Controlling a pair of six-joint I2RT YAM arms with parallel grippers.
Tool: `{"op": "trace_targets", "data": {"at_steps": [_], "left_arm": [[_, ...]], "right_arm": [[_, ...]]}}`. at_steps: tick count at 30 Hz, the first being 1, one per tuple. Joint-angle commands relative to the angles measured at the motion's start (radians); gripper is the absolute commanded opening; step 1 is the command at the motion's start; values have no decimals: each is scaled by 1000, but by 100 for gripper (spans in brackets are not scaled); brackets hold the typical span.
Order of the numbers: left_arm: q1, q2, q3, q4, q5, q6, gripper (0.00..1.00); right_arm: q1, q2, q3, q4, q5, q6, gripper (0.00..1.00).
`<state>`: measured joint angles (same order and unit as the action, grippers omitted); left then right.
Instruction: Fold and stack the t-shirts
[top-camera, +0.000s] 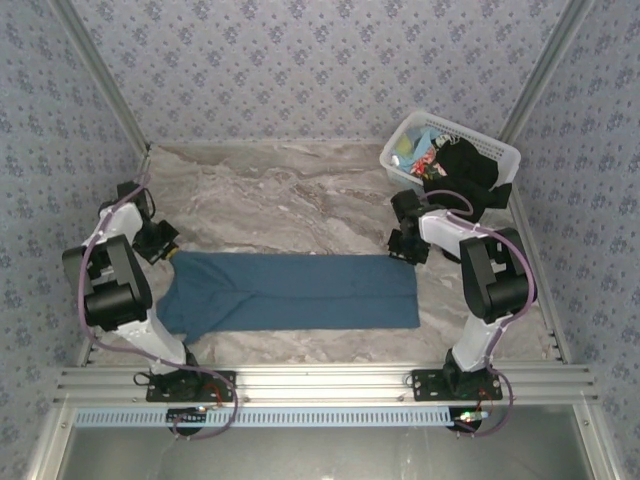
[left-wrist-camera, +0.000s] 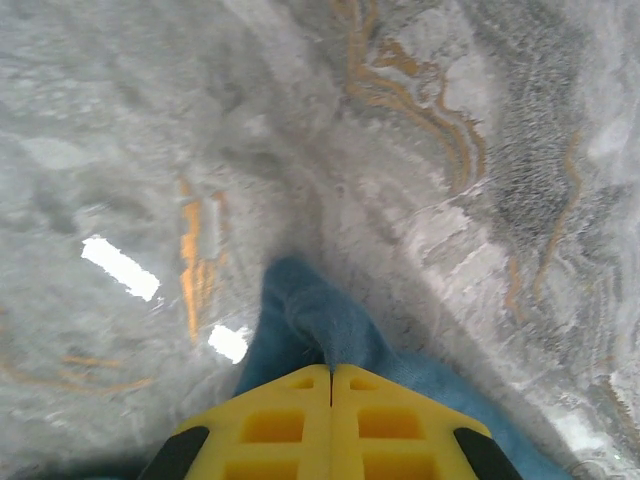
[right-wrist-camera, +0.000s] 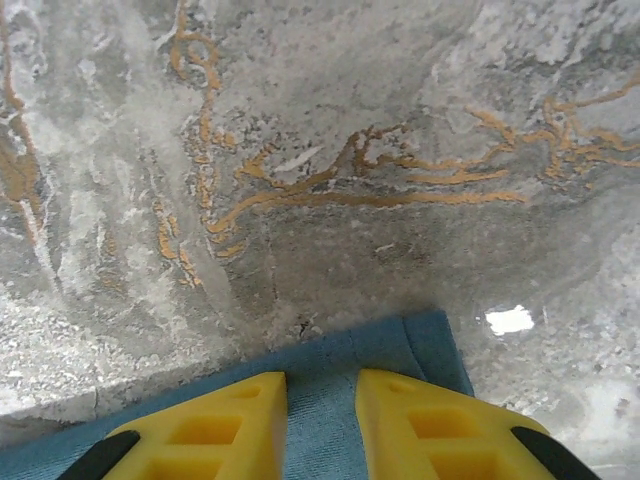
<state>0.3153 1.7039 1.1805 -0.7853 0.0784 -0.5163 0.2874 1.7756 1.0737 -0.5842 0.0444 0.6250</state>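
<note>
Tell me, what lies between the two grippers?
The blue shirt; its far edge runs from the left gripper to the right gripper, in the top view.

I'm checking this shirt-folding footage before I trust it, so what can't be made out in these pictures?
Top view: clothes in the basket under the black shirt, which covers them.
Left wrist view: how much blue shirt is pinched, hidden behind the shut left gripper.
Right wrist view: whether the right gripper touches the blue shirt; the bottom edge cuts it off.
</note>
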Motion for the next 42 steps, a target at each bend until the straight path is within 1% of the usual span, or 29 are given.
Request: {"op": "trace_targets", "data": {"at_steps": [1, 4, 5, 7, 9, 11, 12, 15, 17, 19, 20, 21, 22, 23, 25, 27, 29, 32, 33, 36, 42], "left_arm": [[17, -16, -44, -46, -63, -3, 0], [20, 12, -46, -56, -66, 2, 1], [20, 19, -42, -57, -56, 4, 9], [19, 7, -36, -66, -50, 2, 27], [14, -65, -51, -74, -73, -9, 42], [6, -150, -71, -106, -92, -40, 50], [-8, -193, -88, -130, -96, -62, 51], [-64, -289, -149, -211, -130, -144, 50], [-82, -350, -229, -187, -78, -201, 48], [-90, -383, -310, -130, 3, -236, 48], [-91, -386, -336, -100, 46, -242, 48], [-95, -385, -359, -83, 88, -248, 46], [-109, -383, -370, -85, 103, -253, 44], [-119, -379, -372, -107, 93, -259, 43], [-125, -382, -381, -132, 78, -272, 43], [-126, -384, -394, -103, 87, -296, 44], [-127, -361, -384, -75, 114, -329, 43], [-172, -317, -342, -53, 125, -376, 42], [-192, -303, -327, -48, 120, -387, 41], [-228, -245, -310, -33, 123, -405, 39], [-302, -132, -288, 10, 144, -415, 36]], "right_arm": [[-13, 49, 3, -81, 54, 27, 27], [-13, 57, 15, -85, 48, 25, 27], [-12, 56, 19, -85, 48, 20, 27], [-7, 47, 28, -81, 52, 13, 28], [1, 29, 35, -77, 54, -18, 30], [14, 2, 44, -76, 66, -47, 33], [21, -12, 47, -78, 72, -59, 35], [48, -55, 55, -86, 86, -86, 40], [70, -79, 50, -69, 76, -108, 42], [95, -98, 41, -28, 32, -130, 45], [106, -100, 36, -22, 3, -140, 45], [119, -97, 37, 25, -34, -149, 46], [130, -86, 41, 51, -85, -160, 46], [139, -71, 50, 74, -133, -167, 46], [159, -35, 68, 139, -269, -194, 45], [198, 10, 106, 164, -340, -185, 43], [237, 60, 170, 137, -349, -171, 41], [266, 109, 183, 137, -362, -137, 39], [266, 127, 185, 131, -383, -119, 38], [254, 166, 202, 89, -380, -94, 36], [213, 218, 210, -44, -289, -66, 33]]}}
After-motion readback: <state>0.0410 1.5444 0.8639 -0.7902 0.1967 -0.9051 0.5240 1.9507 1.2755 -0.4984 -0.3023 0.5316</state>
